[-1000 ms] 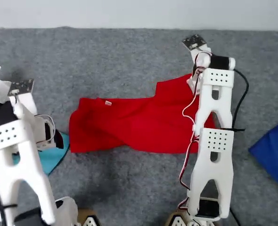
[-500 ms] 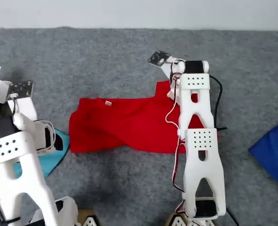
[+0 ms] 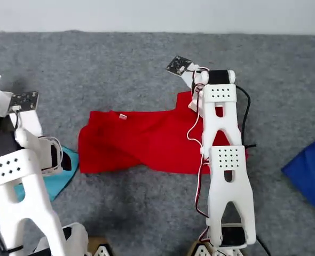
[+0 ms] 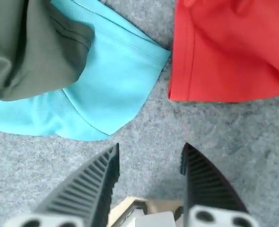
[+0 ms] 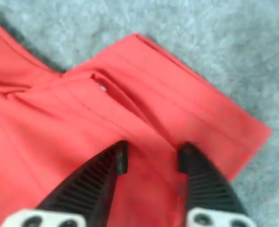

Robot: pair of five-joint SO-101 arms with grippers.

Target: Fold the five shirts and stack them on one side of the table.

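My left claw (image 4: 150, 151) hangs open and empty over the bare grey bench (image 4: 253, 142). The corner of the teal shirt (image 4: 106, 75) and a corner of the red shirt (image 4: 234, 47) lie just ahead of its tips, and a dark grey-green shirt (image 4: 26, 47) is heaped on the teal one beyond. Farther out, my right claw (image 5: 152, 151), jaws likewise parted with nothing between them, sits low over the folded-over far end of the red shirt, which is spread across the middle of the bench; whether the tips touch the cloth I cannot tell.
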